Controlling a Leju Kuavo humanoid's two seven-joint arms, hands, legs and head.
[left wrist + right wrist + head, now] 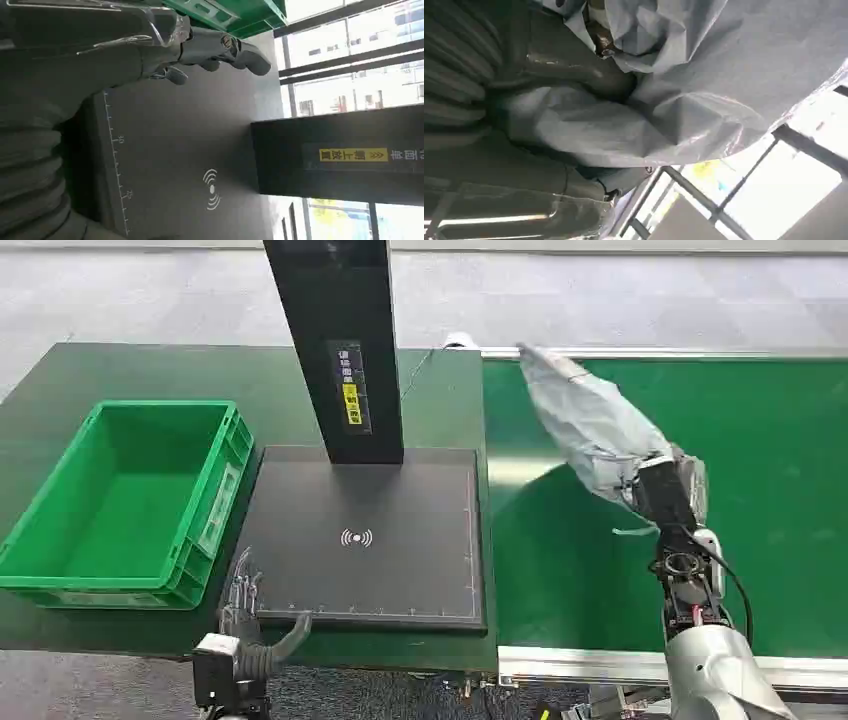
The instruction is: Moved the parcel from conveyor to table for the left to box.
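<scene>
The conveyor (780,540) lay right of the table (440,410). Above the belt the parcel (590,425) hung in the right hand (660,490), its long axis slanting up and away toward the table. The left hand (250,615) waited empty, fingers apart, at the table's near edge.

- The crate (130,502) is sitting on the table's (60,390) left part, just beside the scanner pad (370,540).
- The post (335,345) is standing at the pad's far edge.
- The conveyor (780,440) is lying to the right of the table, adjoining it.
- The left hand (250,625) is resting at the pad's near left corner.
- The right hand (660,490) is holding the parcel (590,425) up above the conveyor, right of the pad.
</scene>
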